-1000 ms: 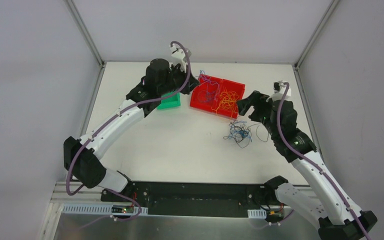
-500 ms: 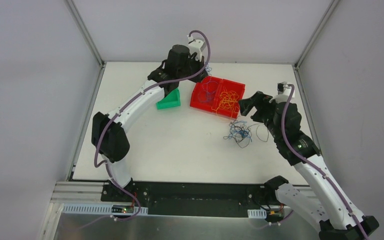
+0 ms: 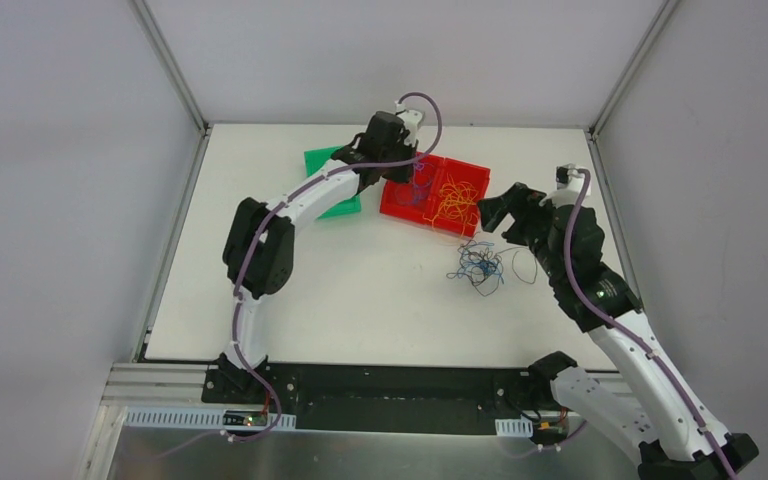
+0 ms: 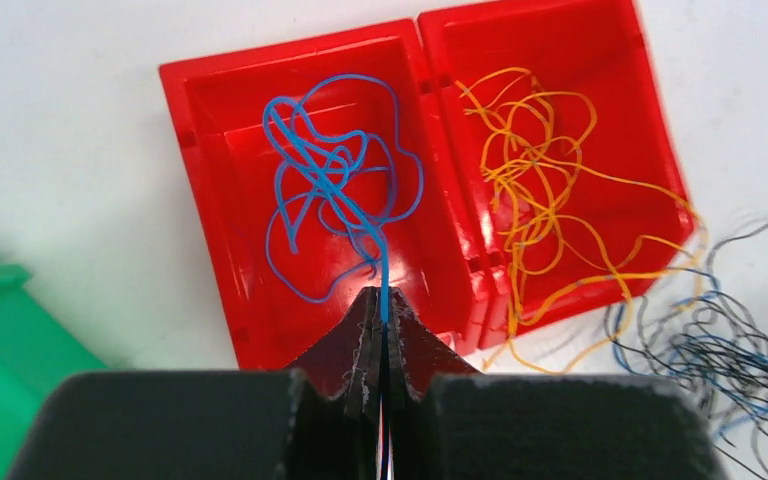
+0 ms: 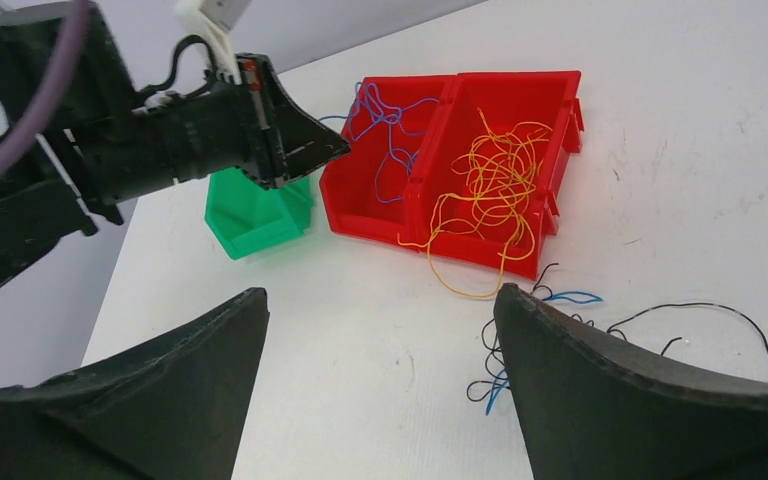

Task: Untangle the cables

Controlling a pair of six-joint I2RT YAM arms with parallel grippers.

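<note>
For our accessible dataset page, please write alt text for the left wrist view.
The left gripper is shut on a strand of the blue cables, bunched in the left compartment of a red tray. Yellow-orange cables lie in the right compartment, some hanging over its rim; a dark and blue tangle lies on the table beside it.

Blue cables (image 4: 325, 165) and orange cables (image 4: 530, 190) bunched in 2 red bins (image 4: 192, 150), dark-and-blue tangle (image 4: 705, 345) loose just beside
</note>
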